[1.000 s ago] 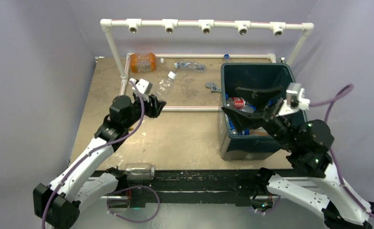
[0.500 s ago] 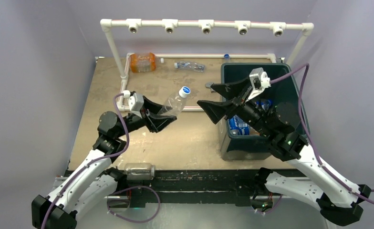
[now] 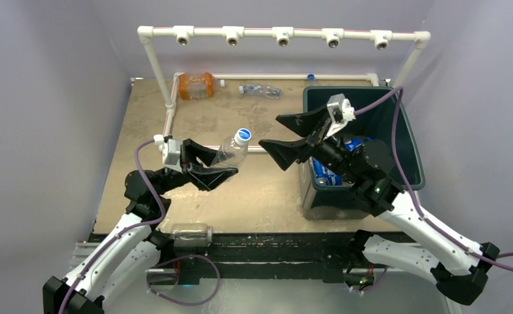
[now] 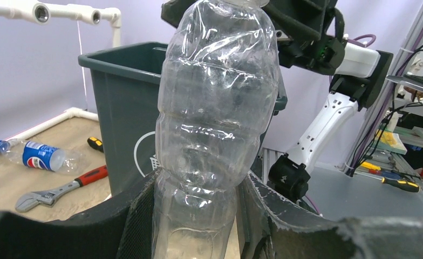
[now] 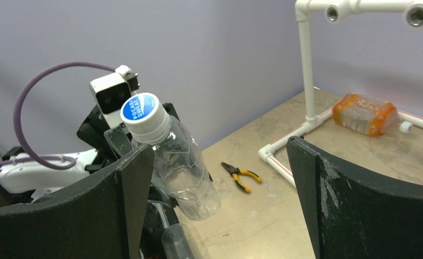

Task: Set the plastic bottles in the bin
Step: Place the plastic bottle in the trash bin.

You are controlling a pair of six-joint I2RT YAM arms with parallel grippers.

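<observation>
1. Top external: left fingers clamp a clear bottle — held above the desk, cap pointing right.
2. Right fingers spread wide, empty, near the cap — bin on their right.

The left gripper clamps a clear bottle by its lower body. Its blue-and-white cap tilts toward the right gripper, whose jaws gape wide and empty just beside it. At right stands a dark green bin holding blue-labelled bottles. An orange bottle lies at the table's far edge.
</observation>
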